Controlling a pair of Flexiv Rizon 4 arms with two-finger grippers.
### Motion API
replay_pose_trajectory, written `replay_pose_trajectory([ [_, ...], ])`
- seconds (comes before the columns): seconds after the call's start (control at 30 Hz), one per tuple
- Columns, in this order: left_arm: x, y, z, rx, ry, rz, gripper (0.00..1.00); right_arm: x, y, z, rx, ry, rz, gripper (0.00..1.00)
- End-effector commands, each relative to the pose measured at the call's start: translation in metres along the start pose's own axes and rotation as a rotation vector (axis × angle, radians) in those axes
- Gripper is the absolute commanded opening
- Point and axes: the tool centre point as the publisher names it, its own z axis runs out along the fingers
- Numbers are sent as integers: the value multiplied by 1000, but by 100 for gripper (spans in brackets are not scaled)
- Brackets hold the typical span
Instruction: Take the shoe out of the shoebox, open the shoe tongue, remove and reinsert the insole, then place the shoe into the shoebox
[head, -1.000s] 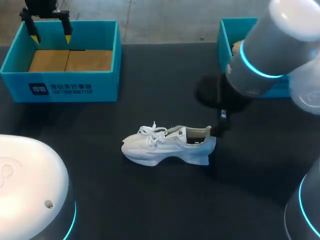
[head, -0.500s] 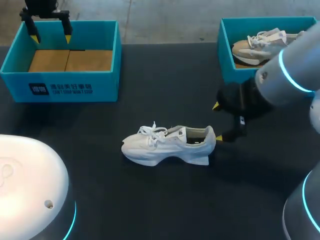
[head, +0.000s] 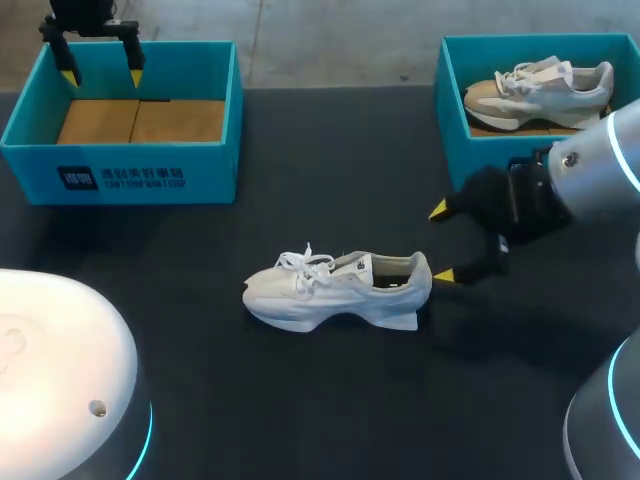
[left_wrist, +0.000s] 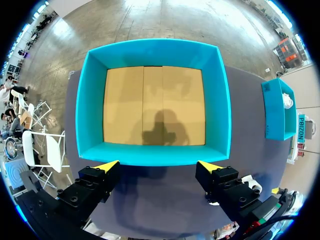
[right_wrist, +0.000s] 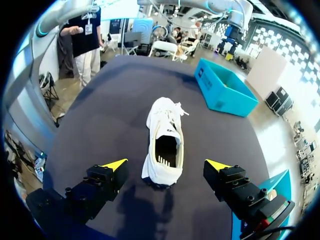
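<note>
Two teal boxes sit at the far corners of the dark table (head: 300, 400). The left shoebox (head: 215, 120) shows only its brown cardboard floor (head: 140, 120), while the right shoebox (head: 450, 110) holds a tan-and-white sneaker (head: 540, 85) lying along its length. The left gripper (head: 101, 75) hangs over the left shoebox, pointing straight down, its yellow-tipped fingers spread wide with nothing between them. The right arm comes in low from the right side, its right gripper (head: 441, 243) tilted downward and aimed at the heel of the white shoe (head: 335, 290), fingers well parted and just clear of it, gripping nothing. The white shoe stands on its sole near the middle of the table, apart from both boxes. Its long axis runs across the table, toe toward the robot's left, heel toward the right gripper, mouth open upward.
</note>
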Motion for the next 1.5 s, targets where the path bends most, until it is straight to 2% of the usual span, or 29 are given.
replay_pose_trajectory([
  [0.03, 0, 0, 0, 0, 0, 0, 100, 2, -2, 0, -21, -3, -1, 100],
  [0.23, 0, 0, 0, 0, 0, 0, 100, -1, -12, 10, -15, 1, -2, 100],
  [0.33, 0, 0, 0, 0, 0, 0, 100, -3, -22, 14, 5, 29, -15, 100],
  [0.83, 0, 0, 0, 0, 0, 0, 100, -8, -76, 47, -34, 47, 79, 100],
  [1.17, 0, 0, 0, 0, 0, 0, 100, -1, -82, 70, -71, 76, 127, 100],
  [1.5, 0, 0, 0, 0, 0, 0, 100, 5, -74, 94, -116, 94, 202, 100],
])
